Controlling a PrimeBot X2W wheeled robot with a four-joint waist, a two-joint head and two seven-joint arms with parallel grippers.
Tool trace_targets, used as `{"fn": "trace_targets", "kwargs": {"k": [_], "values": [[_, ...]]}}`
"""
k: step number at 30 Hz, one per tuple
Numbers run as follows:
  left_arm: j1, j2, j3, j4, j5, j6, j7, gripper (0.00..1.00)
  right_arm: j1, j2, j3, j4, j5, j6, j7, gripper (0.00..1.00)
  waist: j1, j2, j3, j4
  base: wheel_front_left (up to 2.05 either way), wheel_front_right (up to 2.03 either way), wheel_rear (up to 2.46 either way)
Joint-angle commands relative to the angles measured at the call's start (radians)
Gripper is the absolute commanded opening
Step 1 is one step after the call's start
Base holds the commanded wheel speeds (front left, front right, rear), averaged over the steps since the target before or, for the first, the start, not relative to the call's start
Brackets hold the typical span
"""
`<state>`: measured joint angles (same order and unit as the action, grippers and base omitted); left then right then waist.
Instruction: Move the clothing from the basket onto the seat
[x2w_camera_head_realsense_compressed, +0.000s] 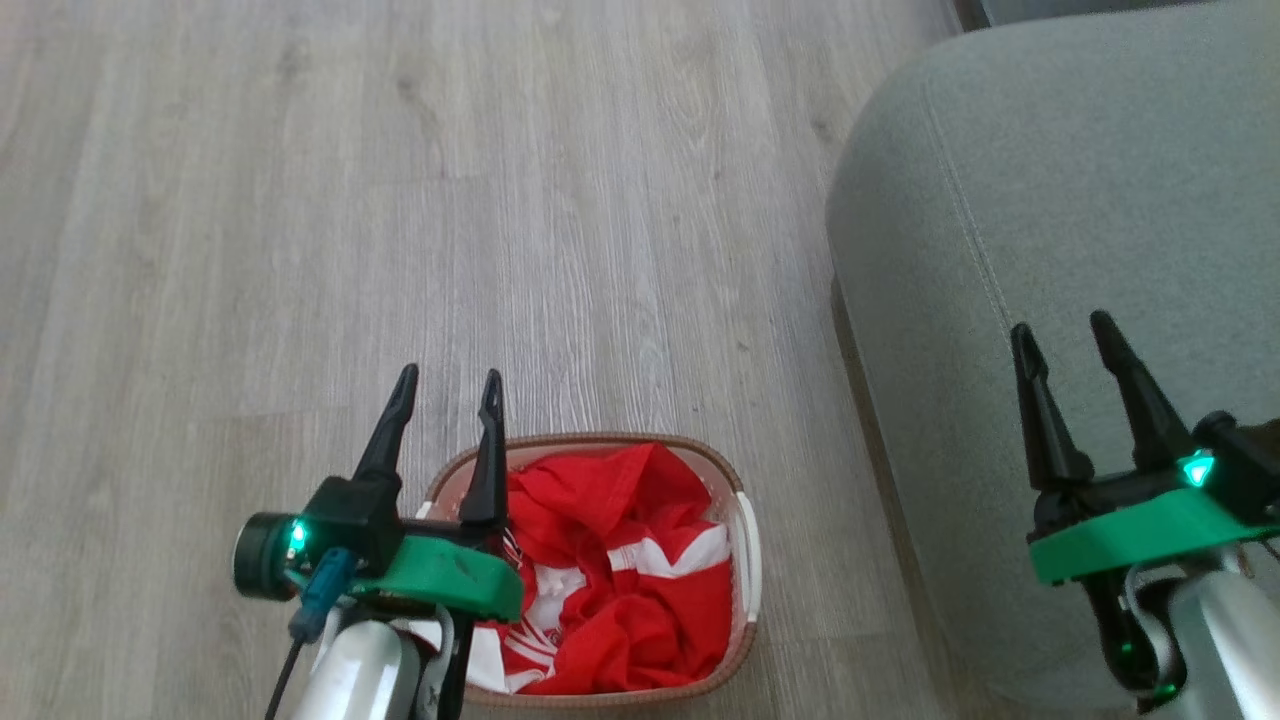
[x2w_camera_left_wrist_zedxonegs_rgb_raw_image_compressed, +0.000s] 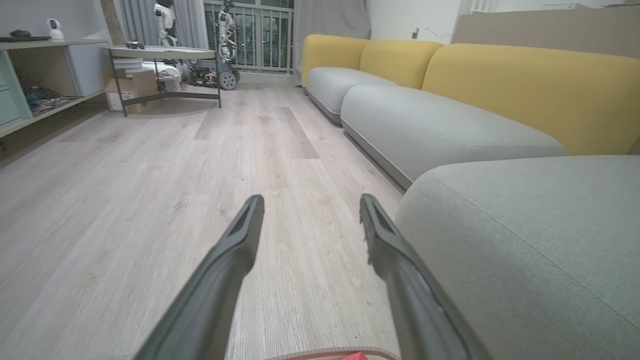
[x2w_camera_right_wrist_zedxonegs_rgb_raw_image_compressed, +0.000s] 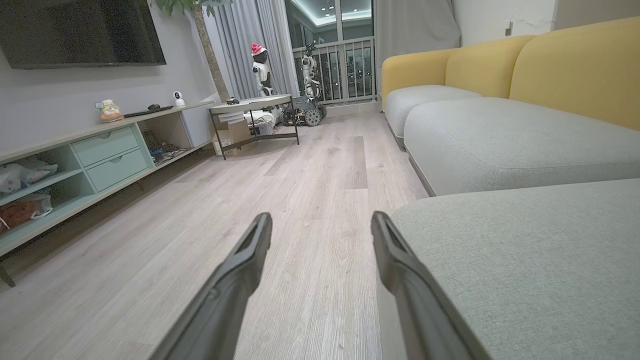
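Note:
Red clothing (x2w_camera_head_realsense_compressed: 620, 575) with white bands lies heaped in the pink basket (x2w_camera_head_realsense_compressed: 748, 560) with a brown rim, on the floor at the bottom of the head view. My left gripper (x2w_camera_head_realsense_compressed: 448, 385) hangs open over the basket's left edge, nothing between its fingers. The grey-green seat (x2w_camera_head_realsense_compressed: 1050, 200) fills the right side. My right gripper (x2w_camera_head_realsense_compressed: 1062, 335) stands open over the seat's front part, empty. In the left wrist view the left gripper (x2w_camera_left_wrist_zedxonegs_rgb_raw_image_compressed: 310, 205) points along the floor, the basket rim (x2w_camera_left_wrist_zedxonegs_rgb_raw_image_compressed: 320, 354) at the bottom edge and the seat (x2w_camera_left_wrist_zedxonegs_rgb_raw_image_compressed: 530, 235) to the right. The right gripper (x2w_camera_right_wrist_zedxonegs_rgb_raw_image_compressed: 321, 222) in its wrist view points beside the seat (x2w_camera_right_wrist_zedxonegs_rgb_raw_image_compressed: 525, 250).
Pale wood floor (x2w_camera_head_realsense_compressed: 400, 200) stretches left of and beyond the basket. Further sofa cushions with yellow backs (x2w_camera_left_wrist_zedxonegs_rgb_raw_image_compressed: 525, 85) line the right. A low cabinet (x2w_camera_right_wrist_zedxonegs_rgb_raw_image_compressed: 90, 160) runs along the left wall, and a small table (x2w_camera_right_wrist_zedxonegs_rgb_raw_image_compressed: 252, 107) with other robots behind it stands at the far end.

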<state>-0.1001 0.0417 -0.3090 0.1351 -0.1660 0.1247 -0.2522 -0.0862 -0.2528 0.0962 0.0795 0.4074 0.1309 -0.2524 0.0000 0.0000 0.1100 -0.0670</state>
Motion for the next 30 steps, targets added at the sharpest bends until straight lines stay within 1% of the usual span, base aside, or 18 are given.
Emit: {"fn": "trace_targets", "kwargs": {"k": [1,10,19,23,25,30], "values": [[-0.05,0.009,0.025,-0.026,-0.003,0.009,-0.01,1.0,-0.042,-0.024,0.008,-0.042,0.01,0.0,-0.009,1.0,0.0,0.0,0.022,-0.011,0.0,0.0,0.0],[-0.098,0.009,0.0,0.02,-0.005,0.035,-0.01,1.0,-0.093,-0.052,0.004,-0.069,0.037,0.0,-0.009,1.0,0.0,0.0,0.103,-0.039,0.0,0.0,0.0],[-0.184,0.009,-0.042,0.14,-0.021,0.059,-0.01,1.0,-0.185,-0.087,-0.013,-0.109,0.072,0.0,-0.009,1.0,0.0,0.0,0.228,-0.079,0.0,0.0,0.0],[-0.234,0.009,-0.071,0.216,-0.038,0.069,-0.01,1.0,-0.222,-0.101,-0.021,-0.134,0.094,0.0,-0.009,1.0,0.0,0.0,0.283,-0.094,0.0,0.0,0.0],[-0.273,0.009,-0.085,0.296,-0.051,0.07,-0.01,1.0,-0.245,-0.112,-0.023,-0.163,0.117,0.0,-0.009,1.0,0.0,0.0,0.327,-0.111,0.0,0.0,0.0],[-0.339,0.009,-0.116,0.461,-0.103,0.05,-0.01,1.0,-0.282,-0.131,-0.03,-0.204,0.147,0.0,-0.009,1.0,0.0,0.0,0.395,-0.14,0.0,0.0,0.0]]}}
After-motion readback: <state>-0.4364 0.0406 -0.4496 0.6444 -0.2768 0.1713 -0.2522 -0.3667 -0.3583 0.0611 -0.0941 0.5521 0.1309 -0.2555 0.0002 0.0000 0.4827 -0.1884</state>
